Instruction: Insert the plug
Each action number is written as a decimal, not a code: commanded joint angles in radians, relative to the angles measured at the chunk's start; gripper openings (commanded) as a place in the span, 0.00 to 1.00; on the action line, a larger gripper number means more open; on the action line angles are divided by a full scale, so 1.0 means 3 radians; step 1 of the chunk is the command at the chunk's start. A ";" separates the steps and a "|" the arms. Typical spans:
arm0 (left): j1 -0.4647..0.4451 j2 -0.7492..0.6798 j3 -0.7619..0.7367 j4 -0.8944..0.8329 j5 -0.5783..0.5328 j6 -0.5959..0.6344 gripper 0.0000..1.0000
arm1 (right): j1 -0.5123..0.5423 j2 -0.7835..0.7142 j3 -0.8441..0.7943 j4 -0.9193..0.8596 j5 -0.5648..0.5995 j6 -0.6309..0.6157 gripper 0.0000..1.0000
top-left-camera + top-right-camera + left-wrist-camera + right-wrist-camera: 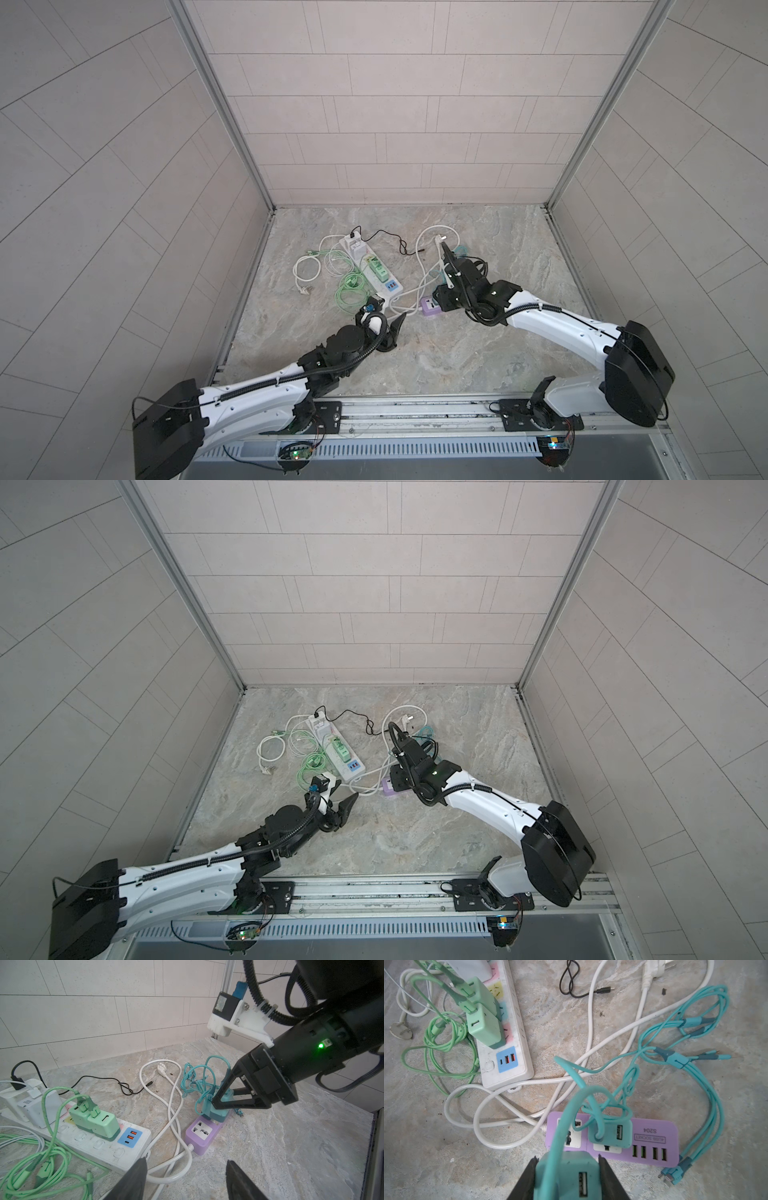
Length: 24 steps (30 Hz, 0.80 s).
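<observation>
My right gripper is shut on a teal plug, a square USB charger with a teal cable running out of it. It hangs at the near edge of the purple power strip, close to that strip's bare white socket. Its prongs are hidden. A second teal plug sits in the strip beside it. The left wrist view shows the held plug low over the purple strip. My left gripper is open and holds nothing, above the looped white cord by the strip's end.
A long white power strip lies left of centre with two mint-green chargers and white adapters plugged in. Green cable coils, white cords, a thin black cable and teal cable bundles lie on the marble floor. Tiled walls close in three sides.
</observation>
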 commanded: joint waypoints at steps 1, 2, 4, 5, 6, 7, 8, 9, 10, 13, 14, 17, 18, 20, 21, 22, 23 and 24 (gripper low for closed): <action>0.0005 -0.0108 -0.0058 -0.0051 0.0012 -0.0028 0.65 | 0.0054 0.0111 0.0120 0.0058 0.0135 -0.0047 0.06; 0.0004 -0.0136 -0.0060 -0.0077 0.0007 -0.0029 0.65 | 0.0059 0.0150 0.0136 0.0056 0.0171 -0.0030 0.06; 0.0004 -0.0186 -0.0063 -0.0121 0.0004 -0.0029 0.65 | 0.0065 0.0216 0.0147 0.0096 0.0206 -0.0023 0.05; 0.0002 -0.0213 -0.0066 -0.0143 0.0003 -0.0030 0.64 | 0.0070 0.0244 0.0133 0.0165 0.0198 -0.0022 0.05; 0.0004 -0.0236 -0.0068 -0.0150 -0.0001 -0.0029 0.65 | 0.0071 0.0277 0.0132 0.0197 0.0189 -0.0014 0.05; 0.0005 -0.0252 -0.0068 -0.0164 -0.0004 -0.0029 0.65 | 0.0078 0.0300 0.0137 0.0223 0.0211 0.0002 0.05; 0.0004 -0.0267 -0.0068 -0.0184 -0.0007 -0.0029 0.65 | 0.0099 0.0312 0.0133 0.0252 0.0253 0.0011 0.05; 0.0003 -0.0282 -0.0068 -0.0200 -0.0009 -0.0024 0.64 | 0.0116 0.0327 0.0137 0.0264 0.0298 0.0011 0.05; 0.0004 -0.0300 -0.0068 -0.0215 -0.0015 -0.0024 0.65 | 0.0126 0.0345 0.0142 0.0278 0.0323 0.0012 0.05; 0.0004 -0.0314 -0.0087 -0.0227 -0.0029 -0.0024 0.65 | 0.0152 0.0386 0.0132 0.0335 0.0434 0.0010 0.05; 0.0004 -0.0314 -0.0093 -0.0227 -0.0031 -0.0025 0.65 | 0.0160 0.0411 0.0132 0.0363 0.0432 -0.0001 0.05; 0.0003 -0.0314 -0.0094 -0.0230 -0.0031 -0.0014 0.65 | 0.0172 0.0497 0.0138 0.0425 0.0448 -0.0014 0.05; 0.0004 -0.0314 -0.0094 -0.0234 -0.0031 -0.0011 0.64 | 0.0178 0.0523 0.0147 0.0450 0.0461 -0.0027 0.05; 0.0004 -0.0315 -0.0094 -0.0250 -0.0037 -0.0008 0.65 | 0.0188 0.0570 0.0165 0.0473 0.0490 -0.0043 0.05; -0.0001 -0.0314 -0.0094 -0.0262 -0.0041 -0.0003 0.65 | 0.0199 0.0587 0.0175 0.0475 0.0513 -0.0047 0.05; 0.0002 -0.0417 -0.0093 -0.0268 -0.0045 0.0001 0.64 | 0.0210 0.0602 0.0182 0.0479 0.0561 -0.0061 0.04; 0.0007 -0.0429 -0.0096 -0.0281 -0.0050 -0.0001 0.65 | 0.0220 0.0612 0.0187 0.0490 0.0598 -0.0076 0.04; 0.0006 -0.0436 -0.0098 -0.0288 -0.0053 0.0007 0.65 | 0.0226 0.0615 0.0188 0.0499 0.0627 -0.0081 0.04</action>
